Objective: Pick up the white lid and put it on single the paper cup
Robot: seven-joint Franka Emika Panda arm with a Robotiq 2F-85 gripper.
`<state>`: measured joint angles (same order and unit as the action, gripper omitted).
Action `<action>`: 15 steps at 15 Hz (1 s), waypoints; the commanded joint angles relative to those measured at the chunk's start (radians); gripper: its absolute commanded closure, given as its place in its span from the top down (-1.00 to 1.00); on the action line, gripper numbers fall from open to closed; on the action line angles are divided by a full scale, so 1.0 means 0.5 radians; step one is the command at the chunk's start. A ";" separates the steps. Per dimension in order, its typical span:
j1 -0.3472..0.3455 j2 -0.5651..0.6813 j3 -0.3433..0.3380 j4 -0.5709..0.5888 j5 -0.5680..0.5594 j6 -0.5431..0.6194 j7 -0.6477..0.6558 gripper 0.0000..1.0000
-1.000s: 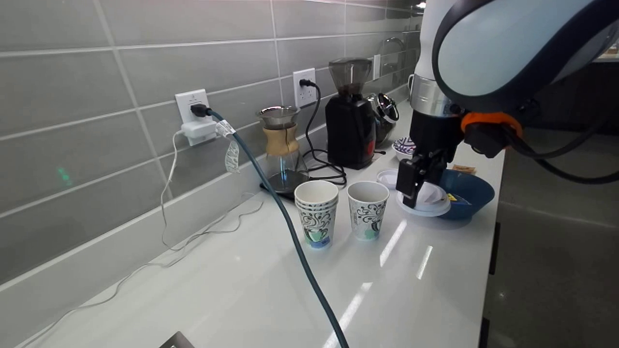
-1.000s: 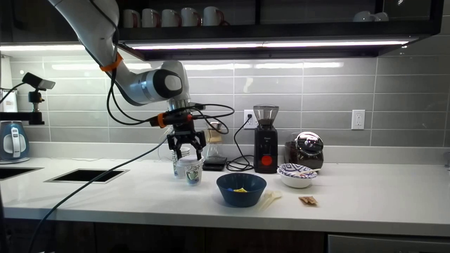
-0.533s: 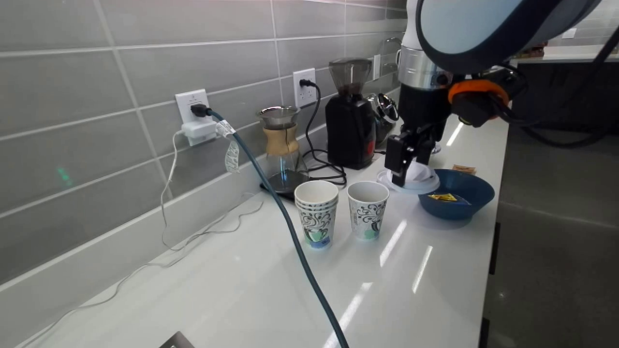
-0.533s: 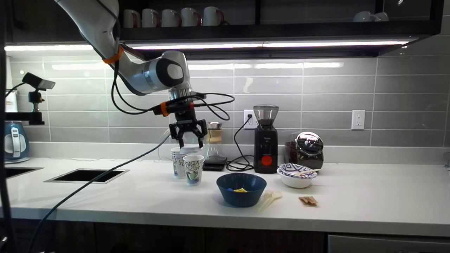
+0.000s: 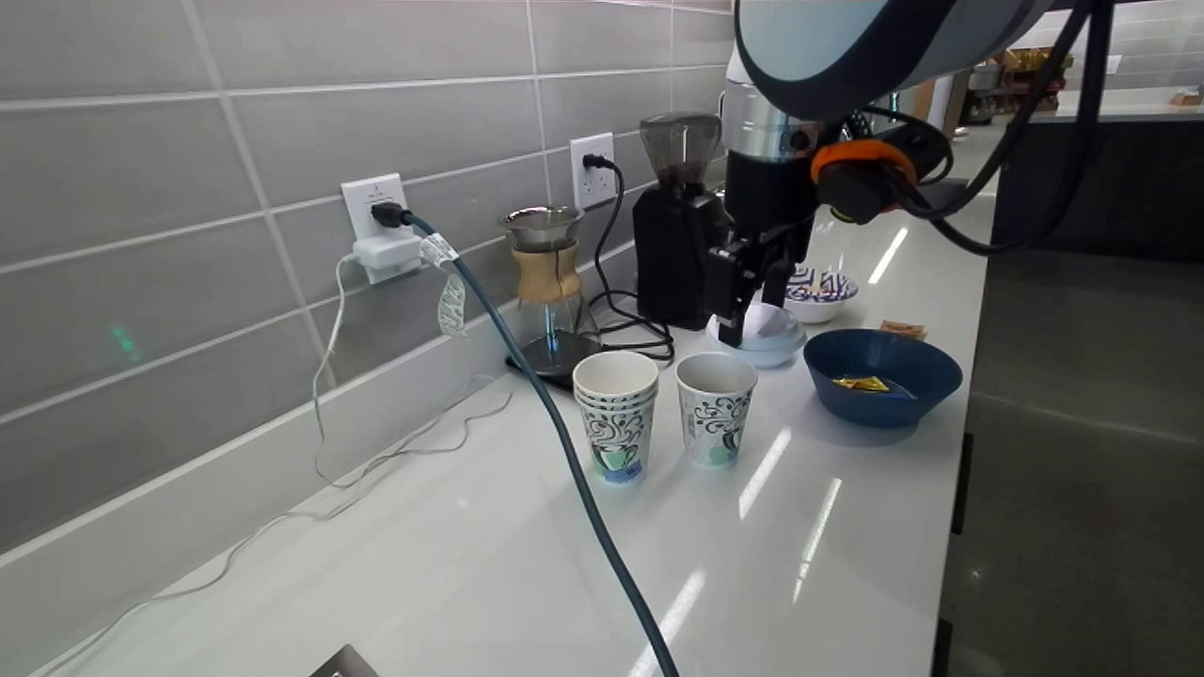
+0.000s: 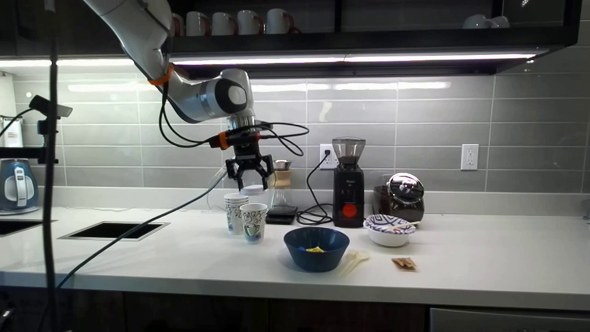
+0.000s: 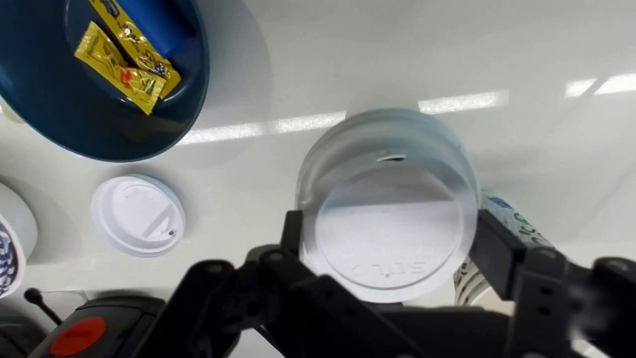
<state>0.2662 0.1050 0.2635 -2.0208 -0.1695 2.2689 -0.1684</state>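
In an exterior view the camera looks down and along the counter (image 5: 489, 583), close to the paper cup (image 5: 717, 411), the tiled wall (image 5: 310, 141) at its left. In an exterior view the camera faces that wall square-on from farther back, taking in the mugs (image 6: 223, 24) above; the cup and blue bowl (image 6: 316, 262) show in both exterior views. The wrist view looks steeply down, close above the white lid (image 7: 390, 233), sharing the bowl with both.
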 commanded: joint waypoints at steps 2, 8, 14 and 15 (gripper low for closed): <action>0.023 0.196 0.009 0.194 -0.022 -0.067 -0.064 0.63; 0.053 0.352 0.016 0.318 -0.019 -0.068 -0.120 0.56; 0.077 0.406 0.011 0.372 -0.032 -0.083 -0.122 0.66; 0.077 0.402 0.010 0.370 -0.031 -0.084 -0.122 0.64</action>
<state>0.2973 0.2869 0.2681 -1.8765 -0.1695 2.2651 -0.2209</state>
